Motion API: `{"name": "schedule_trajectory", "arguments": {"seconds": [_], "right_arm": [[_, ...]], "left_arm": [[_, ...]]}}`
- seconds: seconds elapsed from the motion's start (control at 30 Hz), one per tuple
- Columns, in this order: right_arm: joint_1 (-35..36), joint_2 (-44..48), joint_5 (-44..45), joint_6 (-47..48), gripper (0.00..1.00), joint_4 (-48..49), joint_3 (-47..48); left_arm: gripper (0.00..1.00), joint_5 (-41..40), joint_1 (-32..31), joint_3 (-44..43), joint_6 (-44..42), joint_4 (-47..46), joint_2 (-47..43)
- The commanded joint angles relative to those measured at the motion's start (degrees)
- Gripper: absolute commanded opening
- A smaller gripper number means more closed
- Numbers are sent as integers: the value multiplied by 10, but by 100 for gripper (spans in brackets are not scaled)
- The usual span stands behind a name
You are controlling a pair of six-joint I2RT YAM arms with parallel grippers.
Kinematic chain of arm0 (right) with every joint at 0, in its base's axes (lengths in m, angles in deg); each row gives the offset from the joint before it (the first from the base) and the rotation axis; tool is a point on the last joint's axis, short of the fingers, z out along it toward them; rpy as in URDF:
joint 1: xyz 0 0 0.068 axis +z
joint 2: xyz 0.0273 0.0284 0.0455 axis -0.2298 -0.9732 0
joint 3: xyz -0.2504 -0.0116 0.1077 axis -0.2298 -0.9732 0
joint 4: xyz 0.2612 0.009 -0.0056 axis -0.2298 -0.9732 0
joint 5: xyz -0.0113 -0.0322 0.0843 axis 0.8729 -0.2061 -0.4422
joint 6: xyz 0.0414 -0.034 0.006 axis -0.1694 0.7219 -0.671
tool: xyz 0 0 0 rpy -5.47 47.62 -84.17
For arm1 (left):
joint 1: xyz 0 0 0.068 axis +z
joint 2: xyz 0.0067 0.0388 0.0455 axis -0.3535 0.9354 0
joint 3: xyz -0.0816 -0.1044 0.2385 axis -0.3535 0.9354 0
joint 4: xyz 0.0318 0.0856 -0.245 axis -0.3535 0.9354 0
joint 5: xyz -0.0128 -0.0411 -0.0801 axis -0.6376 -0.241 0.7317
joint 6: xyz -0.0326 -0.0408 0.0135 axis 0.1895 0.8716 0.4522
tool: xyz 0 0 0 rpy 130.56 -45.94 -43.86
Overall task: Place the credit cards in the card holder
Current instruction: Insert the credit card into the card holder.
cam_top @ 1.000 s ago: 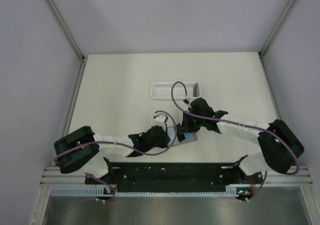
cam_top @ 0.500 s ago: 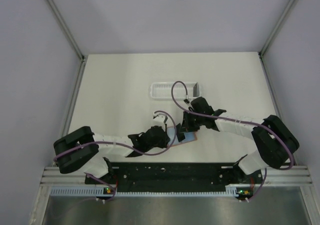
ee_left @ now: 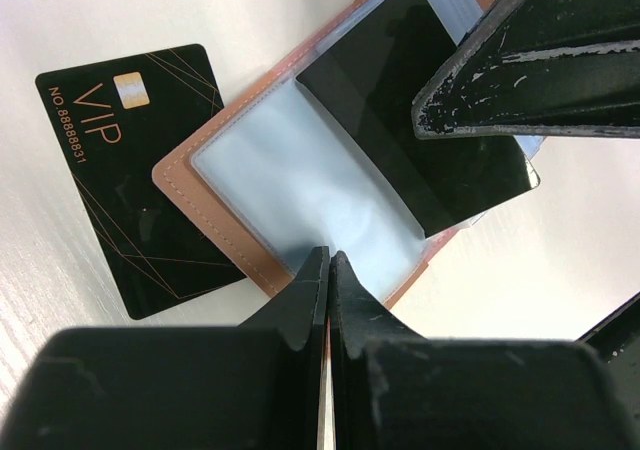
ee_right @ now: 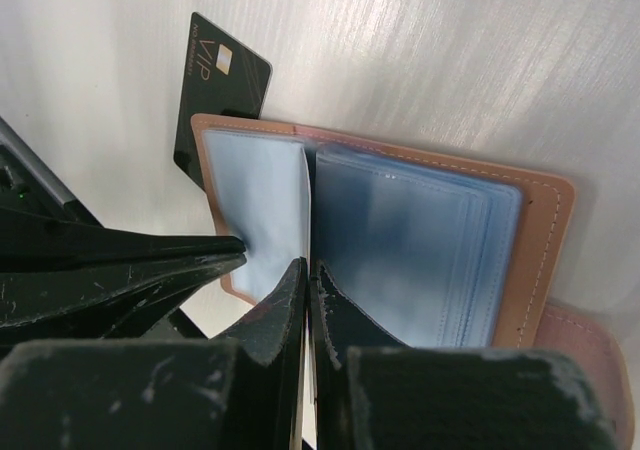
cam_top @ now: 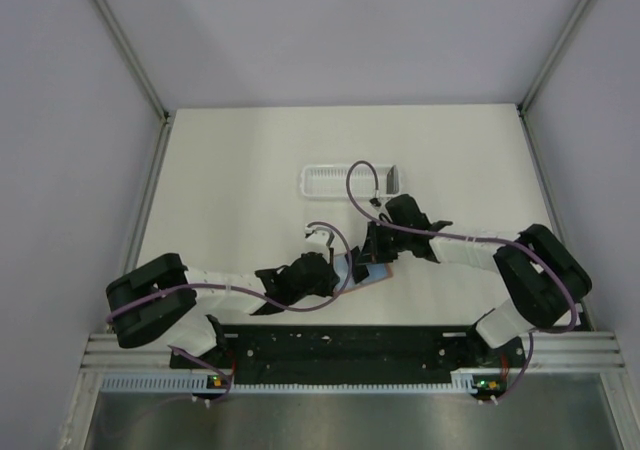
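Note:
The card holder lies open on the table, reddish-brown with pale blue sleeves; it also shows in the right wrist view and the top view. My left gripper is shut, pinching the near edge of a pale blue sleeve. My right gripper is shut on a black credit card, which stands edge-on between the sleeves at the fold. The second credit card, black with "VIP" and a pale chip, lies flat on the table, partly under the holder's left edge; it also shows in the right wrist view.
A white slatted tray stands beyond the grippers at mid-table. Both grippers crowd close together over the holder, near the front edge. Grey walls close in the table's sides.
The right arm's elbow has swung a little left and forward. Its gripper has stayed over the holder with the card. The left arm has held still.

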Motion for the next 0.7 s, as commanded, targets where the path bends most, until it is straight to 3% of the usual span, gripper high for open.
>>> {"name": "schedule_trajectory", "arguments": {"seconds": [0.0,0.67], "right_arm": [[-7,-16,-38,-8,0,46,-18],[-11,2,-92,-49,0,119,-79]], "left_arm": [[0,-10,-1,9,-1,18,-8],[0,-16,-1,15,5,24,-8]]}}
